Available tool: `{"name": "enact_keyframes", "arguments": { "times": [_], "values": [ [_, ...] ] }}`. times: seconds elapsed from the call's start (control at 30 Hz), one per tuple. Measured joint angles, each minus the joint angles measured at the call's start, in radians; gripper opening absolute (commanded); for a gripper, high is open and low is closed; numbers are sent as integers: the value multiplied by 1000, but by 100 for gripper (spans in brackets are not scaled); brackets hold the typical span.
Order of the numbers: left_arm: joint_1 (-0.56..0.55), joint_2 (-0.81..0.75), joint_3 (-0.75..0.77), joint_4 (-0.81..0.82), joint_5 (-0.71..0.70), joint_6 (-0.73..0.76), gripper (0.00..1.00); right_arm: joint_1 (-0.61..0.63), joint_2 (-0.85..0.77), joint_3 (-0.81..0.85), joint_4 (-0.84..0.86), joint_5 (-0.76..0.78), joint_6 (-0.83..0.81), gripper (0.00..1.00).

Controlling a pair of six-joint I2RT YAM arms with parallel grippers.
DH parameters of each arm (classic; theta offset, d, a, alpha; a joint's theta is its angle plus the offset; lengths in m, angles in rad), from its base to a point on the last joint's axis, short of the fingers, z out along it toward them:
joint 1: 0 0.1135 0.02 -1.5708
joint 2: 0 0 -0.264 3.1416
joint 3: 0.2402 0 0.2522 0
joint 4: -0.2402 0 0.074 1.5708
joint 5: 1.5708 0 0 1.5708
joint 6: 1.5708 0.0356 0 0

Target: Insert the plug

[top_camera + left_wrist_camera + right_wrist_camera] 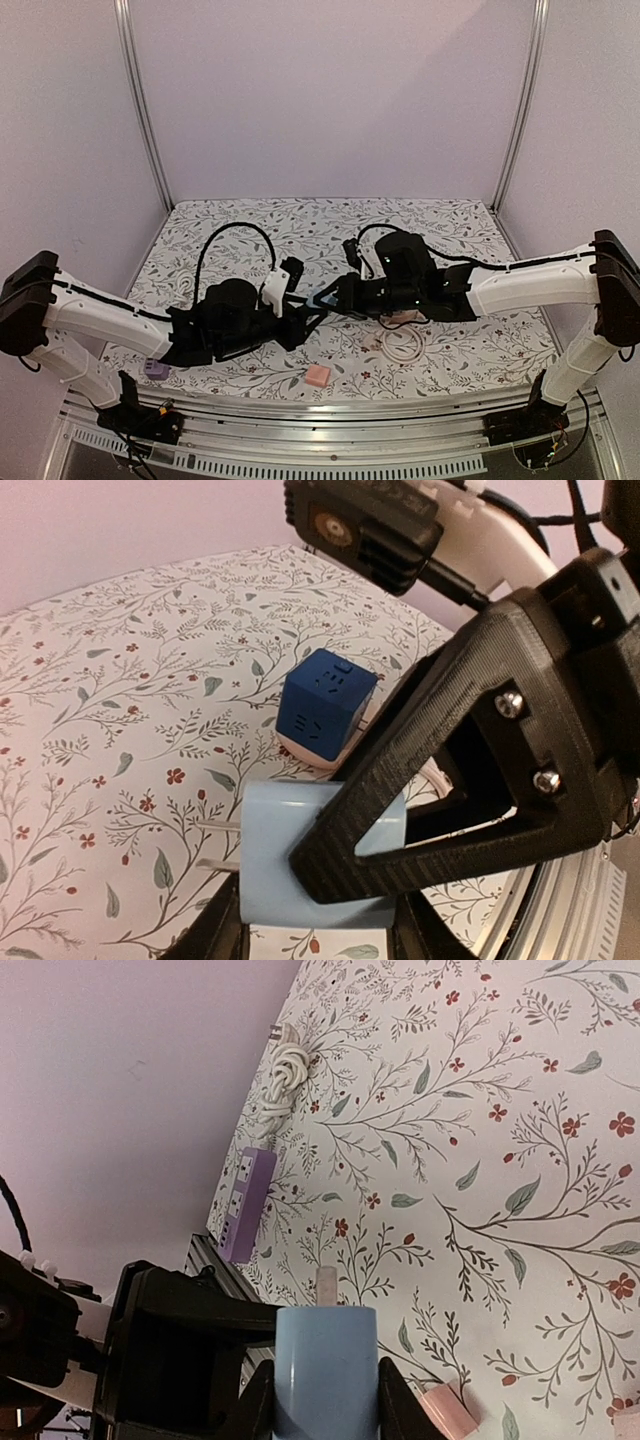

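While both arms meet mid-table in the top view, the left gripper (300,318) and right gripper (333,297) each pinch the plug (318,299), which looks clear of the table; if one pulls before the other lets go, I judge it could twist or drop. In the left wrist view the prongs (222,846) point to nine o'clock, and a blue cube socket (325,705) sits at twelve o'clock from the plug; a tilted plug would miss its slots. In the right wrist view the plug fills the closed jaws, with a purple strip (245,1205) at ten o'clock; a shallow hold may slip under pushing.
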State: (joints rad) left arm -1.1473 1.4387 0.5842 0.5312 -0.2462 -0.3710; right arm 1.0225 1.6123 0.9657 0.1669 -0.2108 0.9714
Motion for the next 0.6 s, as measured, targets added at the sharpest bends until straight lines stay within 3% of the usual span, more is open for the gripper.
{"name": "enact_keyframes", "arguments": {
  "times": [0.13, 0.27, 0.3, 0.6],
  "values": [
    [-5, 6, 0, 3, -8, 0, 54, 0, 0, -4, 2, -1, -4, 0],
    [-9, 8, 0, 0, 1, 18, 85, 0, 0, -3, -3, 3, -16, 0],
    [-11, 7, 0, -6, 8, 29, 98, 0, 0, -2, -12, 10, -22, 0],
    [-16, -106, -11, -144, 82, 239, 99, -18, -20, 61, -260, 48, -173, 0]
  ]
}}
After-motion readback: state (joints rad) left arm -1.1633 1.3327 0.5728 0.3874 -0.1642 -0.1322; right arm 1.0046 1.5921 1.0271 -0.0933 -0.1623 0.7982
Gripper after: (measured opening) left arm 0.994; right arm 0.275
